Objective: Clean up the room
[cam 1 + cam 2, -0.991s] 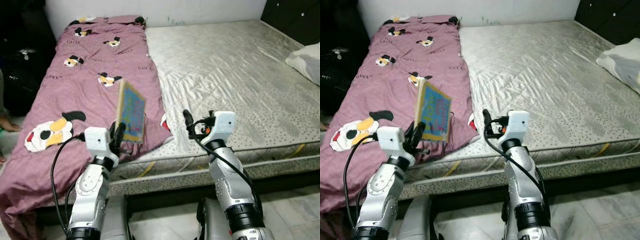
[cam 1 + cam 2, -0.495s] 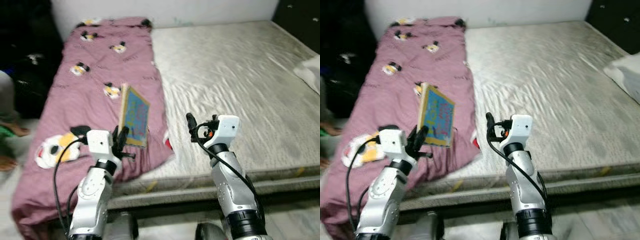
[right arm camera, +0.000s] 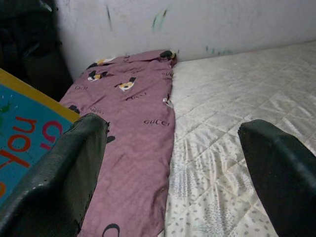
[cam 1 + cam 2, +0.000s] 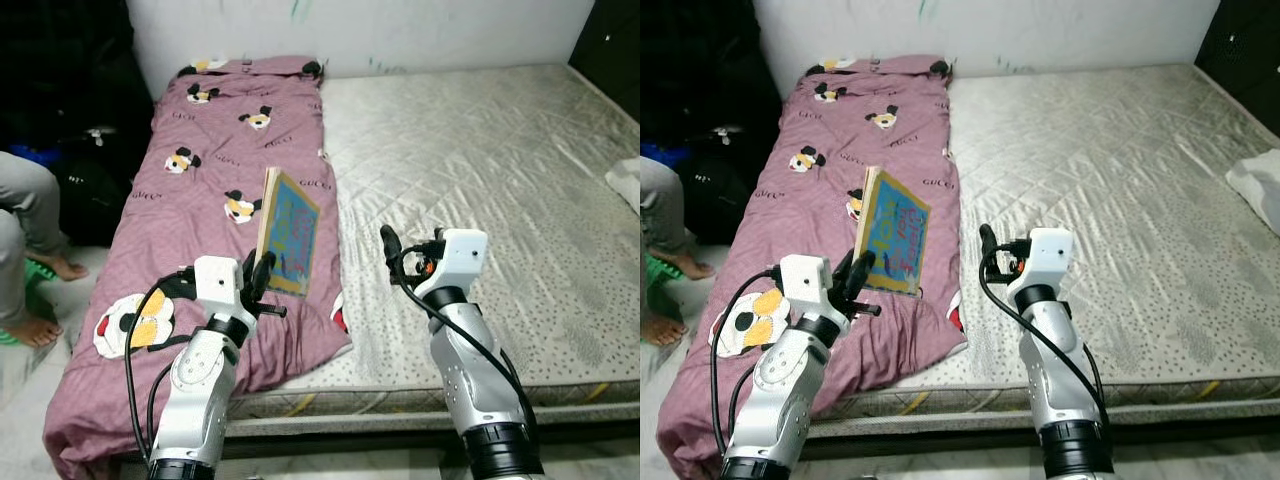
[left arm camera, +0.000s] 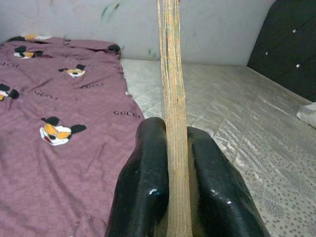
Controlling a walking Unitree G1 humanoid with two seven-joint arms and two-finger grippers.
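My left gripper (image 5: 177, 163) was clamped on the lower edge of the picture book (image 4: 288, 232); in the wrist view both fingers (image 5: 143, 182) pressed flat against the page block, which stood upright between them. The book was raised clear of the purple cartoon-print blanket (image 4: 190, 200), blue cover facing my right side.

My right gripper (image 4: 392, 252) hovered just beside the book, not touching it. Its fingers (image 3: 59, 173) were spread wide with nothing between them.

Change noted over the last second: my grip on the book held and its tilt was much the same, but the whole view shifted. The bed sat lower in my view, more of the blanket's near end hanging over the mattress (image 4: 480, 170) edge came into view, and a person's legs (image 4: 28, 240) appeared at my far left beside the bed. I read that as my body having risen and turned, not the things moving.

Judgement: the book was picked up and secure, so the step in hand was carrying it off to wherever it belongs. A white pillow (image 4: 628, 182) lay at the mattress's far right edge; the blanket was not yet straightened.
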